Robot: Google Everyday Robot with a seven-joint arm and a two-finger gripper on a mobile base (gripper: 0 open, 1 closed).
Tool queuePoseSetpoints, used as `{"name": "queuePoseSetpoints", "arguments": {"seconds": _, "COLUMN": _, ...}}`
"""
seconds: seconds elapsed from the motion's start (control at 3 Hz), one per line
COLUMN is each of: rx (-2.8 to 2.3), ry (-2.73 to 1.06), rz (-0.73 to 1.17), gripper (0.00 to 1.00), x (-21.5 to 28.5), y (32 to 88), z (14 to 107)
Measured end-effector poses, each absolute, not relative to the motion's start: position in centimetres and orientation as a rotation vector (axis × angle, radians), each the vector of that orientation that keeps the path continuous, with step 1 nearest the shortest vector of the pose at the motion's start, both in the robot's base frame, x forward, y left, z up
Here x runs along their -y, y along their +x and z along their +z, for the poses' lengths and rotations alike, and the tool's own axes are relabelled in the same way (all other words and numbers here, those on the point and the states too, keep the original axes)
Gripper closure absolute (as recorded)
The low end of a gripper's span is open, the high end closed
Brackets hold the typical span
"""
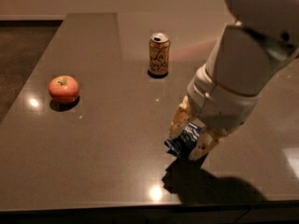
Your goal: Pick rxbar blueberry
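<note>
The rxbar blueberry (183, 141) is a dark blue crinkly wrapper with pale text. It sits between the fingers of my gripper (190, 139) near the table's front edge, right of centre. The gripper is shut on the bar and holds it a little above the table; a shadow lies below it. Most of the bar is hidden by the cream fingers and the white arm (233, 87).
An orange-brown drink can (159, 54) stands upright at the middle back of the dark table (107, 139). A red apple (63, 88) lies at the left. The table's front edge runs just below the gripper.
</note>
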State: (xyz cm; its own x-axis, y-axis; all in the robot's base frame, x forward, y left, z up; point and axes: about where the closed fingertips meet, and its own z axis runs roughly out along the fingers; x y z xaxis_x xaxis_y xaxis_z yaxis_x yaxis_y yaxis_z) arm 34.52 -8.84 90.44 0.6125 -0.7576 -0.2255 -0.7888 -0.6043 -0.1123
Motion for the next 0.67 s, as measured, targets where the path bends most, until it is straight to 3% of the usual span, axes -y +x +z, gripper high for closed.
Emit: {"name": "queuePoseSetpoints", "arguments": {"seconds": 0.67, "rx": -1.275, "ry": -2.528, "rz": 0.170, "gripper": 1.00, "x": 6.05, "y": 36.29, "z": 96.71}}
